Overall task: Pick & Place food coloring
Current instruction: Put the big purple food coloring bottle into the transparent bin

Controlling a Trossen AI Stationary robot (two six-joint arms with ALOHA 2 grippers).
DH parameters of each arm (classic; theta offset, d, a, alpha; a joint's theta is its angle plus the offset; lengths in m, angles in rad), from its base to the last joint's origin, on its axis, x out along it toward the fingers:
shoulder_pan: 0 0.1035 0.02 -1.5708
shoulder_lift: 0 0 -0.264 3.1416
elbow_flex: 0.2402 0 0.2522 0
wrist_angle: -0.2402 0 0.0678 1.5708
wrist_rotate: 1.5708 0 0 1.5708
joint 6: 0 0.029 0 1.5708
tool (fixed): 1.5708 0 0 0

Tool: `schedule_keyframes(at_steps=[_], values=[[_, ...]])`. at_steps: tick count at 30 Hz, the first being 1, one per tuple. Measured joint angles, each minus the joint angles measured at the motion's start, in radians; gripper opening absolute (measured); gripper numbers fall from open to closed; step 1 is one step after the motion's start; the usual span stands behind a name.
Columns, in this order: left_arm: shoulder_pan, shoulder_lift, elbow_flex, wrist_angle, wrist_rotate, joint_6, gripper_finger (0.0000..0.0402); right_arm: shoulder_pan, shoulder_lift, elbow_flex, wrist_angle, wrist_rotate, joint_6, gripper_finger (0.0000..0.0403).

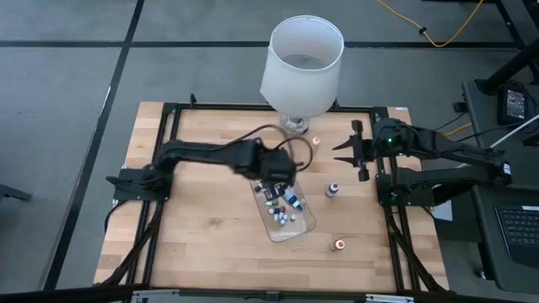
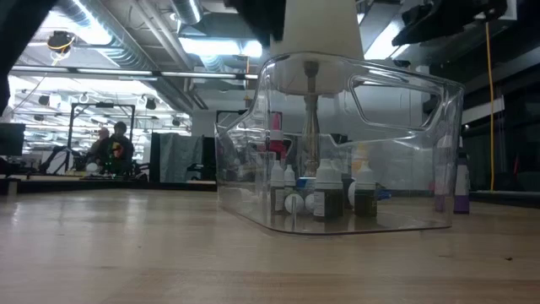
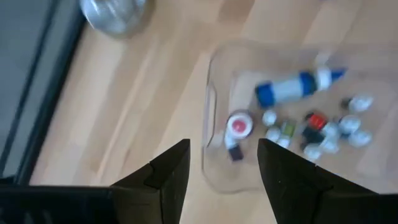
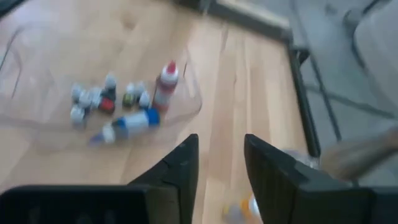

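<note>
Fingers (image 3: 221, 177) of the left arm hang spread above the clear tray (image 3: 214, 112); the right arm's fingers (image 4: 221, 171), also spread, wait at the table's right side.

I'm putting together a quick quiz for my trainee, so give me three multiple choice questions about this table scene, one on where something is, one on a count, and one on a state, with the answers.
1. Where is the left gripper?
A. Above the clear tray
B. Beside the lamp's shade
C. At the table's near left corner

2. How many small bottles stand on the bare wood outside the tray, as the high view shows?
A. None
B. Three
C. Seven

3. How are the left gripper's fingers?
A. Apart, nothing between them
C. Shut on the lamp
B. Shut on a bottle

Answers:
1. A: the high view shows the left arm reaching over the tray's far end.
2. B: one near the lamp base, one purple-bodied, one red-capped.
3. A: the left wrist view shows a clear gap, with the tray below.
</note>
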Motion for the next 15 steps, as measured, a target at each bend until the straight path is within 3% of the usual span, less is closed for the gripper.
schedule_keyframes(at_steps=[4,8,12,15], values=[[-0.106,-0.102,-0.085,0.002,-0.161,-0.128,0.0182,0.0,0.01,0.086,-0.165,0.006,0.041,0.0169],[-0.205,-0.2,-0.166,0.006,-0.313,-0.306,0.0182,0.0,0.021,0.126,-0.32,-0.03,0.184,0.0238],[-0.281,-0.304,-0.247,0.008,-0.461,-0.433,0.0182,0.003,0.032,0.107,-0.425,-0.038,0.296,0.0299],[-0.309,-0.401,-0.3,0.009,-0.551,-0.448,0.0182,0.014,0.033,0.06,-0.435,-0.019,0.34,0.0317]])
